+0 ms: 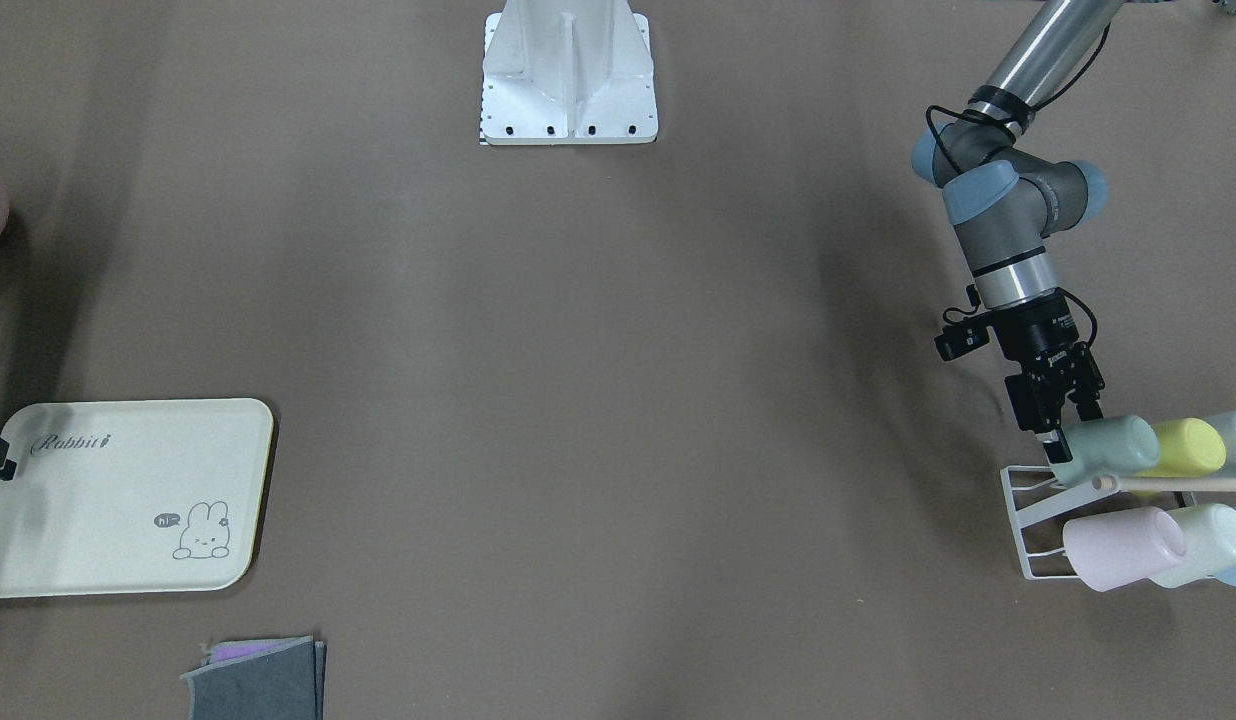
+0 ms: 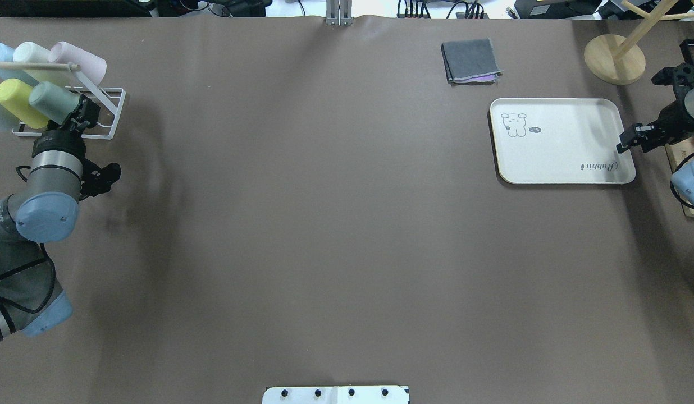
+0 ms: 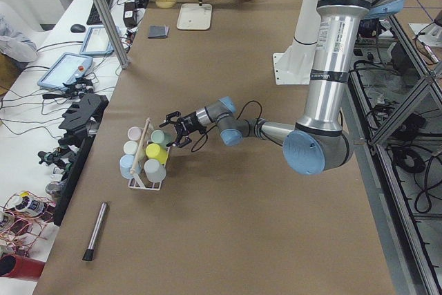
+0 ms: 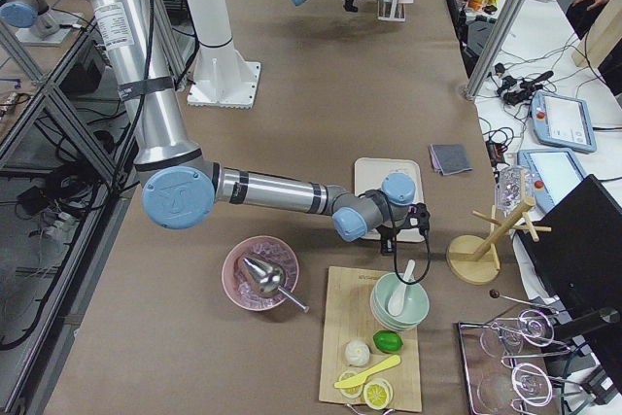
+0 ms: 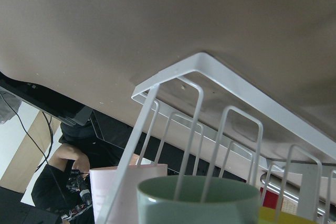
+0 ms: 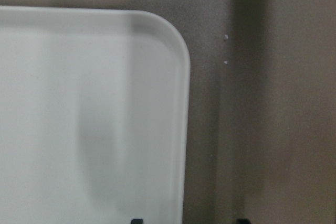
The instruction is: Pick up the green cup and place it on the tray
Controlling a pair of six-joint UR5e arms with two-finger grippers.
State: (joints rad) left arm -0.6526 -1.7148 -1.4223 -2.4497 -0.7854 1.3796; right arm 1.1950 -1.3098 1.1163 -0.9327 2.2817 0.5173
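Fingers (image 1: pixel 1040 415) of the left gripper (image 1: pixel 1071 430) are standing wide apart at the mouth end of the green cup (image 1: pixel 1113 446), flanking it and not visibly pinching.

The cup is standing upside down on the white wire rack (image 1: pixel 1023 520), lower right of the front-facing frame, just beside the yellow cup (image 1: pixel 1190 445). The cream tray (image 1: pixel 128 480) is sitting bare at lower left, well apart from the rack.

Progress, as judged: the reach looks complete and the grasp is not yet made. The lift off the rack, the carry across the table and the set-down are all waiting.

The right gripper (image 2: pixel 625 143) is hovering over the tray's edge at the right of the overhead frame. Its fingertips are showing apart in its own wrist view.

The left wrist view is giving what the outside cameras are not: a wire loop of the rack running into the cup's mouth. The cup is likely needing to slide off along that loop. The left fingers are not showing in that view.
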